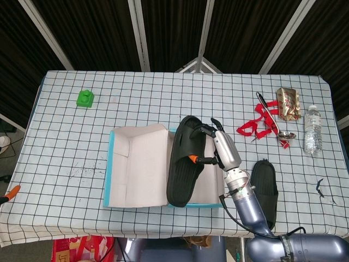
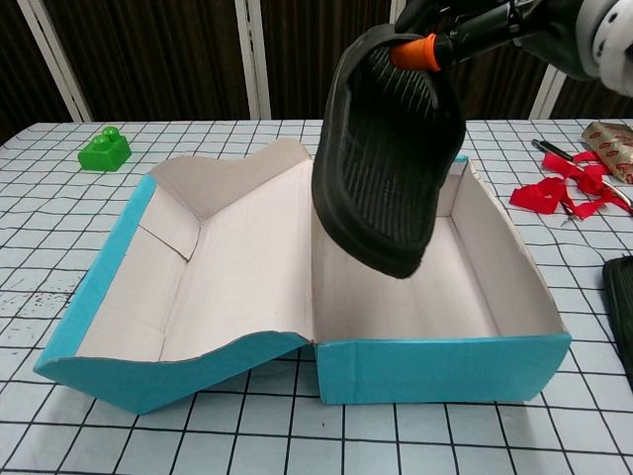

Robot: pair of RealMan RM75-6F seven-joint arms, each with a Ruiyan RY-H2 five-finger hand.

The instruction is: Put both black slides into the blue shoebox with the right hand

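The right hand (image 1: 221, 147) grips one black rubber slide (image 1: 185, 161) in the air above the open blue cardboard shoebox (image 1: 112, 169), nothing yet inside, while the second black slide (image 1: 265, 188) waits on the checked worktop (image 1: 163, 98).

No legible text (labels too blurred)

Two black slides (image 1: 184, 162) (image 1: 265, 188), one blue shoebox (image 1: 110, 174), one bottle (image 1: 312, 129).
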